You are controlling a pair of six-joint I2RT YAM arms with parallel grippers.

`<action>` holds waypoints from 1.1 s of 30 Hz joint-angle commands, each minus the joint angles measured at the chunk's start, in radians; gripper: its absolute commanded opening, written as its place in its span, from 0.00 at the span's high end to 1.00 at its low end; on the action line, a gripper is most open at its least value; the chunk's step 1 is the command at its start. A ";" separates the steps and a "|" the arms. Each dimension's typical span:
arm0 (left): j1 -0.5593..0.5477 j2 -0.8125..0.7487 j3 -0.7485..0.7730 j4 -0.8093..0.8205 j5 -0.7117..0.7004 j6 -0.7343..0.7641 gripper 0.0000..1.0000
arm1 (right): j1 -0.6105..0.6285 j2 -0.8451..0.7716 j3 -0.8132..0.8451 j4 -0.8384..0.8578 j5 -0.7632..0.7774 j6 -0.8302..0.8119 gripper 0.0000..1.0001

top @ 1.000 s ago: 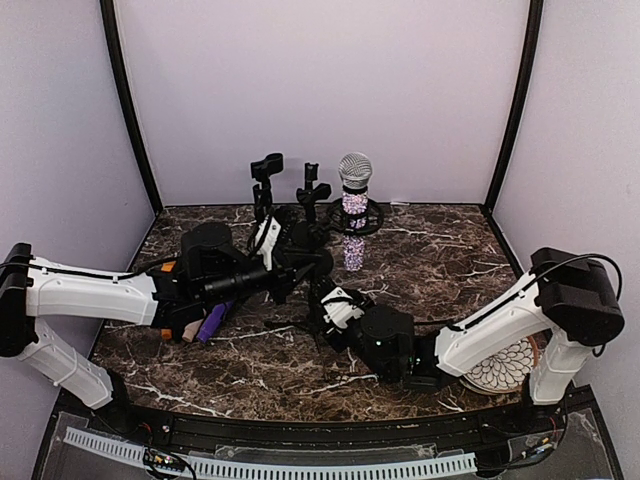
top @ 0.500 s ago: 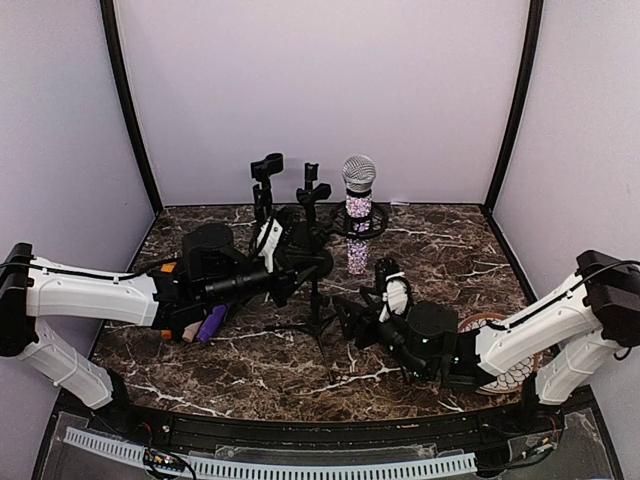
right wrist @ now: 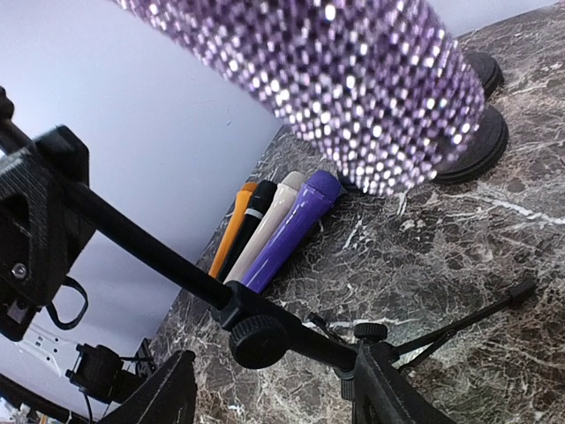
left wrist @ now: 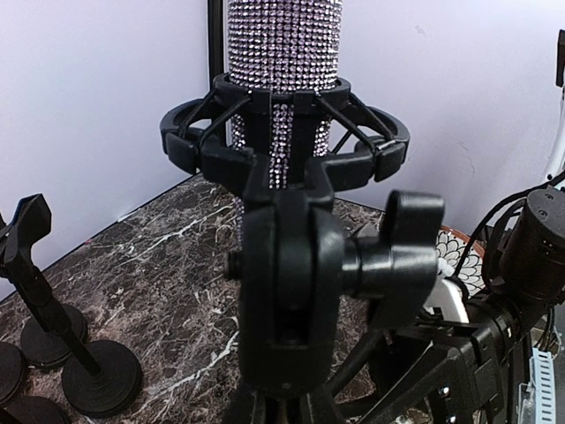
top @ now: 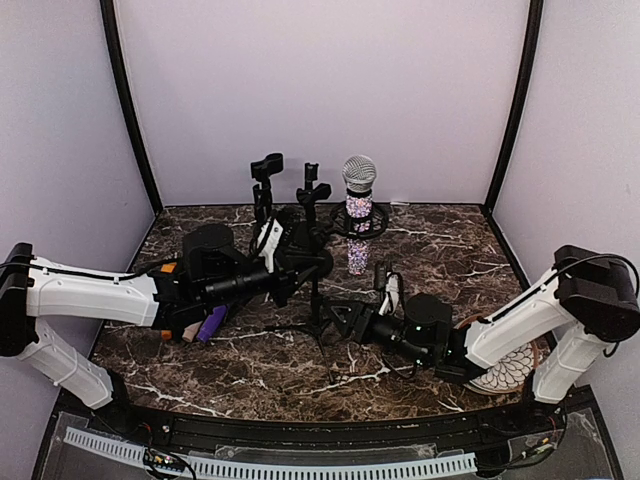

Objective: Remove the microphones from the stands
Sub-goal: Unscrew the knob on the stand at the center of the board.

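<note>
The microphone (top: 357, 210), silver-headed with a rhinestone body, stands upright in the black shock mount (top: 358, 222) of the tripod stand (top: 318, 300). In the left wrist view the rhinestone body (left wrist: 282, 53) sits in the mount ring (left wrist: 282, 141) just above my left gripper (left wrist: 282, 411). That gripper (top: 305, 263) is shut on the stand's pole below the swivel joint. My right gripper (top: 358, 318) is open low at the tripod hub. In the right wrist view its fingers (right wrist: 172, 389) straddle the pole and knob (right wrist: 256, 340), with the microphone's body (right wrist: 353, 79) overhead.
Purple, cream, black and orange microphones (right wrist: 287, 225) lie side by side on the marble table at the left (top: 212, 322). Two empty clip stands (top: 266, 185) stand at the back, their round bases in the left wrist view (left wrist: 97, 375). A patterned plate (top: 500, 368) lies at the right.
My right arm turned its wrist, and its open gripper now sits at the stand's lower pole. The left arm has not moved; the microphone has shifted slightly to the right.
</note>
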 commanded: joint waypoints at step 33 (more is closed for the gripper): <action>-0.026 0.025 -0.028 -0.153 -0.008 -0.019 1.00 | -0.058 0.125 0.054 0.216 -0.151 0.046 0.87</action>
